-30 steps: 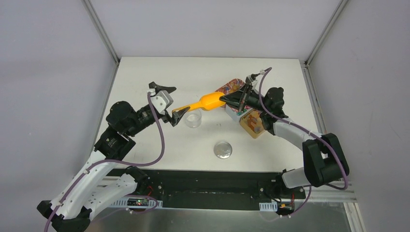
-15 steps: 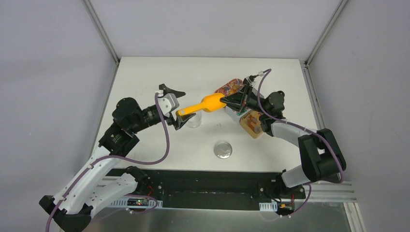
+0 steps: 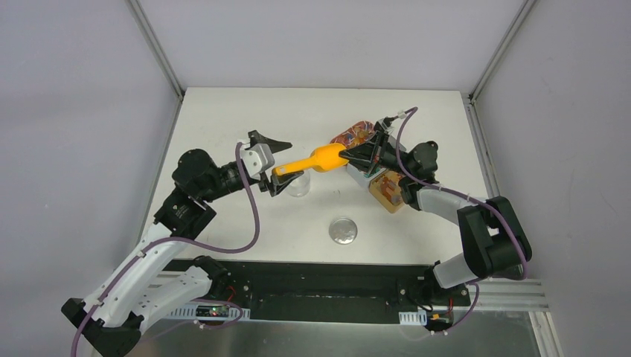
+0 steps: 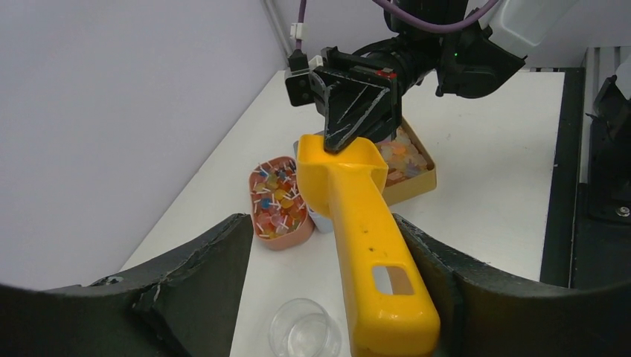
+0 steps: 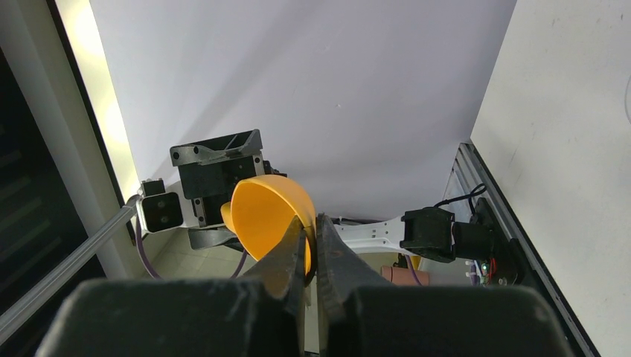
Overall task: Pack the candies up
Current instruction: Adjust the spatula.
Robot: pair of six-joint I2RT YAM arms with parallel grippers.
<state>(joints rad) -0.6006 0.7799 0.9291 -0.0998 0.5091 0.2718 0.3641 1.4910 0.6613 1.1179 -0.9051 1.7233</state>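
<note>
White tabletop (image 3: 223,119): right pincer (image 3: 347,155) pinching orange scoop (image 3: 320,158) rim; left pincer (image 3: 285,163) spread around its handle, candies (image 4: 277,201) beyond.

Left arm (image 3: 149,260), right arm (image 3: 446,199): white shell links, black joint housings, black bases. Purple cable (image 3: 257,212) loops along each. Left pincer (image 3: 281,165), right pincer (image 3: 350,155): black, angular; right's fingers (image 4: 350,111) scratched pale.

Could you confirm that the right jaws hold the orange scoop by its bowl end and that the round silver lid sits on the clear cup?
Not quite: the silver lid lies on the table, apart from the open clear cup, as the top external view shows. The right gripper, jaws shut, does hold the orange scoop by its bowl end.
</note>
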